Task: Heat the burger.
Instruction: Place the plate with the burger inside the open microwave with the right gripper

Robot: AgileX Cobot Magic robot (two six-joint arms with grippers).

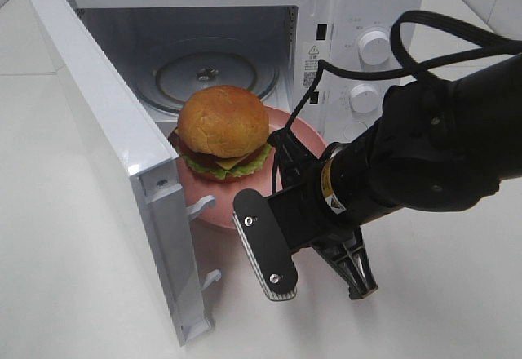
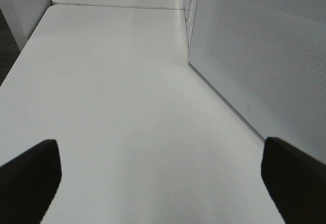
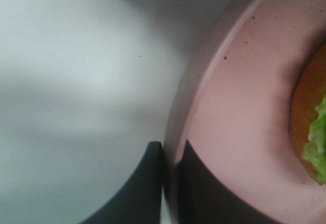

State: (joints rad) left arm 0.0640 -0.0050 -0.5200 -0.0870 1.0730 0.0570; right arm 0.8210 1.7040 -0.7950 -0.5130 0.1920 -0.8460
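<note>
The burger (image 1: 223,130), with a golden bun, green lettuce and a dark patty, sits on a pink round plate (image 1: 210,202). The plate hangs at the mouth of the open microwave (image 1: 359,4), just in front of the glass turntable (image 1: 208,73). My right gripper (image 1: 280,145) is shut on the plate's right rim. In the right wrist view its fingertips (image 3: 153,183) clamp the pink rim (image 3: 224,96), with the burger's edge (image 3: 305,127) beside it. My left gripper (image 2: 163,183) is open and empty over bare table beside the microwave door (image 2: 265,56). It is out of the exterior view.
The microwave door (image 1: 114,139) stands swung open to the left, its edge close to the plate. Two knobs (image 1: 373,46) sit on the right control panel. White table (image 1: 73,277) surrounds the oven. My right arm (image 1: 424,147) crosses in front of the panel.
</note>
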